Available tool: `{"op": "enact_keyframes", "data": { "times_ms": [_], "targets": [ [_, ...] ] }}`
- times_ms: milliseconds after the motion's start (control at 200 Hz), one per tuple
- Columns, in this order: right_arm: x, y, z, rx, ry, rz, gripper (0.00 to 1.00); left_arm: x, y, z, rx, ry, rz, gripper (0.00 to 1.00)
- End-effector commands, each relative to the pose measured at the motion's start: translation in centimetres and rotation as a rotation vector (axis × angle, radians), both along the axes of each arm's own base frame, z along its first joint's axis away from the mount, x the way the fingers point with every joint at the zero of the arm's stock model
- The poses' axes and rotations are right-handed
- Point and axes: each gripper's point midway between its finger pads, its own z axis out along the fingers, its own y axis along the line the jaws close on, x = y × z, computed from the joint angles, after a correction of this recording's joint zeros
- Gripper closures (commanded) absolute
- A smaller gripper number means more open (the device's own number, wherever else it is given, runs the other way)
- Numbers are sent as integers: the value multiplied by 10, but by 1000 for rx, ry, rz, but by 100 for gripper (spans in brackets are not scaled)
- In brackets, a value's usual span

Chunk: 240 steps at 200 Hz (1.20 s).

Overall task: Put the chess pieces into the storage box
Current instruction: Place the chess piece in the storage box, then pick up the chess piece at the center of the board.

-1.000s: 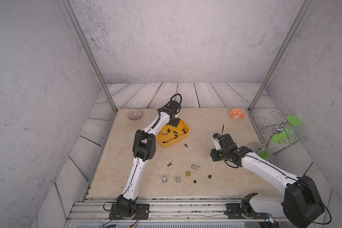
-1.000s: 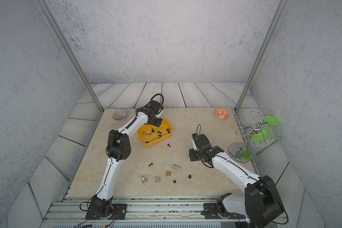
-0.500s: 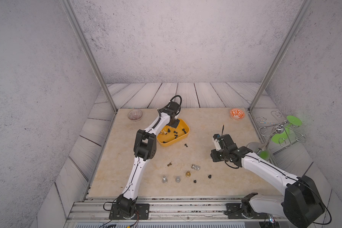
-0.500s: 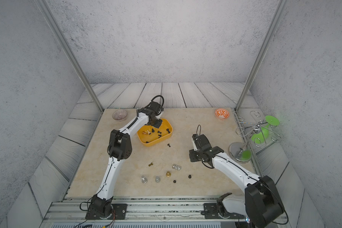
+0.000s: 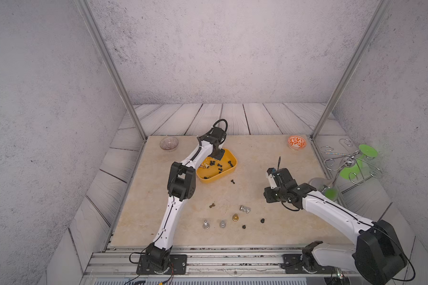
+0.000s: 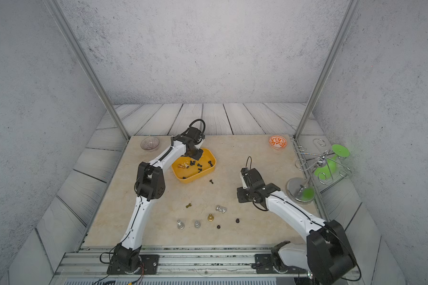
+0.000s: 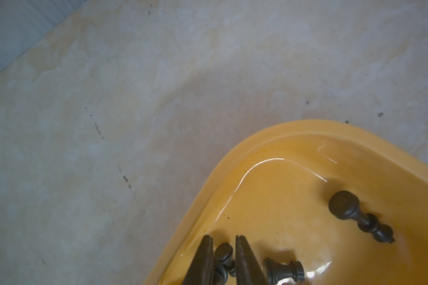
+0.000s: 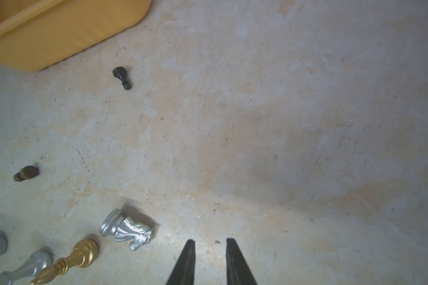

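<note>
The yellow storage box (image 5: pixel 215 179) (image 6: pixel 193 179) sits mid-table with several black, one gold and one pale chess pieces in it. My left gripper (image 5: pixel 218 155) (image 7: pixel 224 238) hangs inside the box's far corner (image 7: pixel 232 158). Its jaws stand slightly open, with a black piece (image 7: pixel 224 251) in the box below them. On the table lie a black pawn (image 5: pixel 232 181) (image 8: pixel 121 77), a silver knight (image 5: pixel 245 209) (image 8: pixel 126 229), a gold piece (image 5: pixel 235 217) (image 8: pixel 67 261), two silver pawns (image 5: pixel 205 224) and small dark pieces (image 5: pixel 262 220). My right gripper (image 5: pixel 269 197) (image 8: pixel 209 243) hovers open and empty, right of the knight.
A clear ribbed bowl (image 5: pixel 169 143) stands at the back left and an orange-patterned bowl (image 5: pixel 296 142) at the back right. A wire stand with green discs (image 5: pixel 351 162) is at the table's right edge. Metal frame posts (image 5: pixel 134 116) rise at the back corners.
My left gripper's jaws have parted a little over the storage box, releasing the black piece. The right arm has not moved.
</note>
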Motion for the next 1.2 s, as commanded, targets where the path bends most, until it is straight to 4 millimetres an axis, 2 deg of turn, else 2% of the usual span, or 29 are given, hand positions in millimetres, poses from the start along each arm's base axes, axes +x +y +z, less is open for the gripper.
{"op": "enact_keyframes", "data": {
  "times_ms": [0,40,50,65,350,661,1001,1196],
  "targets": [
    [-6,-5,6,9,-11,-12,75,1,4,6,-1,-6,-1,79],
    [-6,-5,6,9,-11,-12,75,0,3,5,-3,-6,0,79],
    [-6,-5,6,8,-11,-11,75,1,3,17,-14,-25,-1,79],
    [-6,-5,6,8,-9,-12,75,1,3,22,-17,-32,-2,79],
    [-6,-5,4,-2,-6,-7,75,-7,0,50,-79,-59,2,79],
    [-8,1,2,5,21,32,75,-33,2,77,-161,-74,12,78],
    [-20,27,8,56,38,147,74,-78,17,80,-228,-56,53,78],
    [-35,60,12,43,21,278,72,-106,31,77,-235,-22,83,78]
  ]
}}
